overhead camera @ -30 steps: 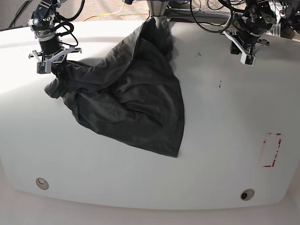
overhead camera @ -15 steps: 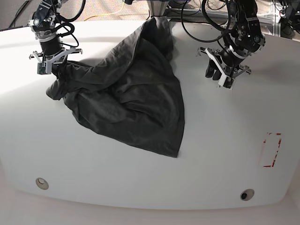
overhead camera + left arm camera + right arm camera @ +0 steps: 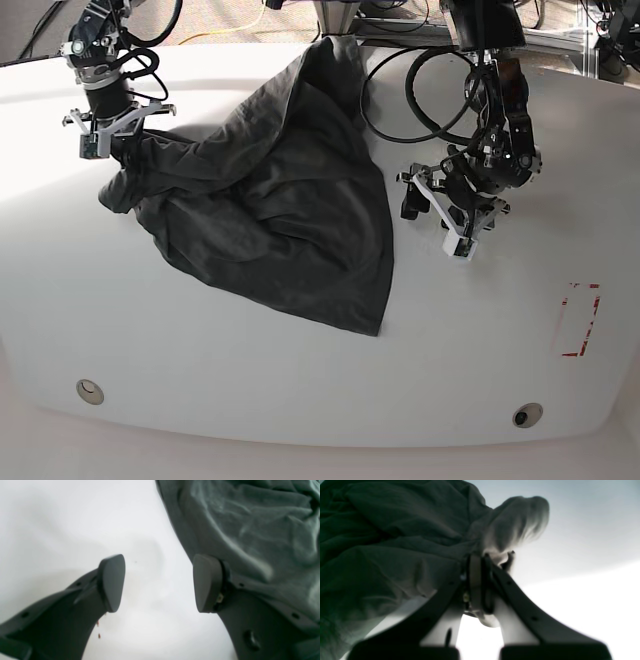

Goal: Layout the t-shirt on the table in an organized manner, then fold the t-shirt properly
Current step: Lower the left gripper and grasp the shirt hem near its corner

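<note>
R pincer clamped on a bunched edge of the t-shirt, L pincer w/ fingers apart, empty, just beside the shirt's side edge, shirt lying crumpled across the far-middle of the white table.

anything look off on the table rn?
Only the t-shirt: bunched and creased, top edge draped off the table's far rim. The right gripper pinches one end; the left gripper is open beside it.

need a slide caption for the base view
Right gripper pinches the crumpled t-shirt while the open left gripper hovers beside its edge.
</note>
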Controlling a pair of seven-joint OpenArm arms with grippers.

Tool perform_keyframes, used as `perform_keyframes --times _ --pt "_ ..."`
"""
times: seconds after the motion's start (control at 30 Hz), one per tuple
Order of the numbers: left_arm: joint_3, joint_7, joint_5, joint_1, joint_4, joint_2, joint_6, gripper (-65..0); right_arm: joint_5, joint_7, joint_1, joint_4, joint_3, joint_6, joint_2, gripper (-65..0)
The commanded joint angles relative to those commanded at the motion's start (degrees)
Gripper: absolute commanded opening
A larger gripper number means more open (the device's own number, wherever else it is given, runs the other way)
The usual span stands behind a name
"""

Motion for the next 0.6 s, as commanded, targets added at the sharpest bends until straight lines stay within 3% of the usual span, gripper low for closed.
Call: perform_keyframes --times 0.2,0.37,0.6 --pt "0.00 -0.79 0.00 -6.24 -9.67 0.18 0.00 -24.7 0.00 0.00 0.09 0.00 0.00 0.00 -0.09 -64.8" --pt "0.09 -4.92 0.00 -10.37 -17.85 0.35 0.00 -24.6 0.00 0.00 0.09 0.00 0.00 0.00 -0.09 -64.8" --pt "0.18 -7.30 -0.09 -15.03 -27.96 1.49 0.00 -24.6 0.00 0.00 0.09 0.00 0.00 0.00 -0.09 -64.8"
